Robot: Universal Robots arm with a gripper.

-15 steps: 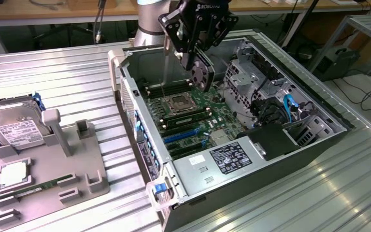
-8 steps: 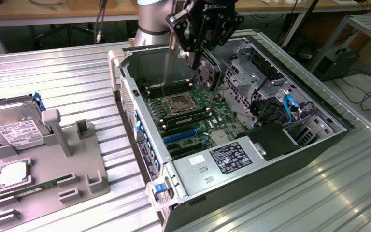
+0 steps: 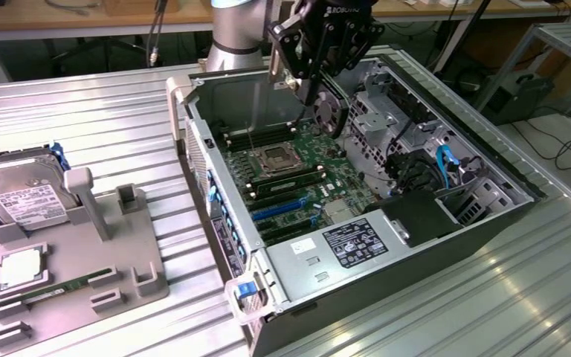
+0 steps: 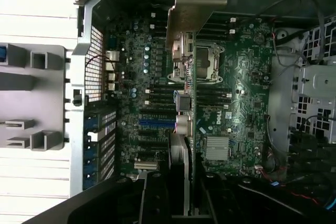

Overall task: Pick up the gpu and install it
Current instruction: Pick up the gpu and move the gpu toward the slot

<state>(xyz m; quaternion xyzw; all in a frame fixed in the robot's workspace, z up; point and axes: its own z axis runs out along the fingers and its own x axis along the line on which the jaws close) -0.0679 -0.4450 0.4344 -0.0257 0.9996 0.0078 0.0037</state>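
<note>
Fingers (image 4: 155, 203) narrowly parted, clamped on gpu (image 3: 330, 111); card pinched edge-on between them. I see gripper (image 3: 315, 93) holding card upright inside open computer case (image 3: 464, 216). Card hangs just below fingers, over motherboard (image 3: 296, 175), near CPU socket (image 3: 273, 158). Silver end bracket (image 4: 184, 9) at card's far end from fingers. Blue expansion slots (image 4: 155, 121) beside card, none filled. Hard drive (image 3: 23, 197) well apart from fingers, outside case.
</note>
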